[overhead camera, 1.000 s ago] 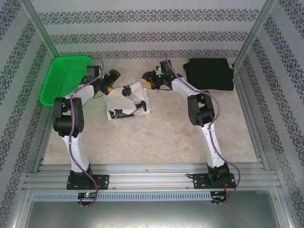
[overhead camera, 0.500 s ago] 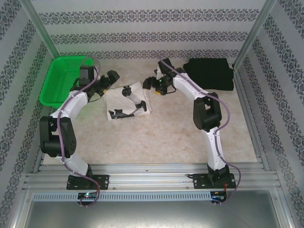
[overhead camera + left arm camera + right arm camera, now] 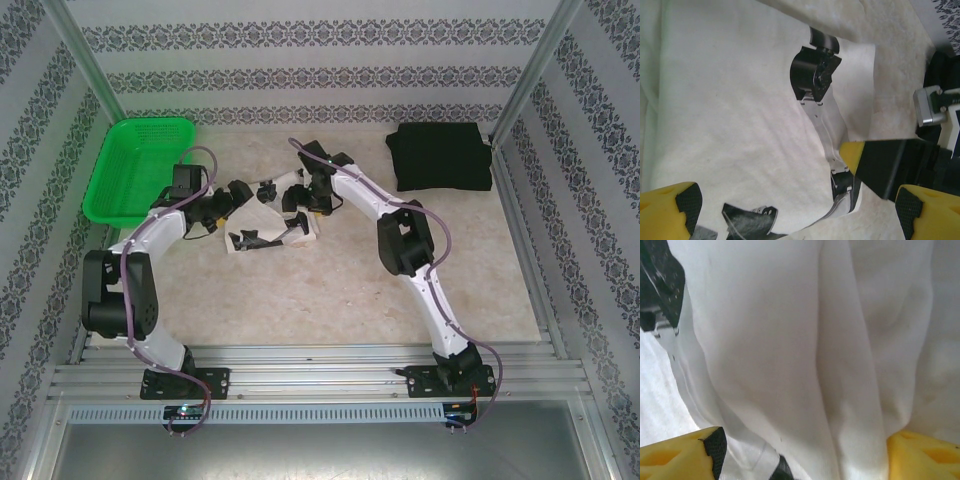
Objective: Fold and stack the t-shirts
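White printed shirt (image 3: 268, 226) mid-fold at centre of surface (image 3: 340, 290); black shirt (image 3: 440, 157) folded, far right.
Top view: left hand (image 3: 238, 192) and right hand (image 3: 300, 197), flanking it a second ago, still flank the white printed shirt. Wrist views: both hands spread, released, cloth beneath; next, pinch an edge.

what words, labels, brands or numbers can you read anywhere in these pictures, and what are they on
No readable text anywhere.
On the white cloth t-shirt: black figure prints, pictures only, no lettering.
On the plain black cloth t-shirt: no print.
On the green plastic mesh basket: no label visible.
On the patterned walls: ornament, not writing.
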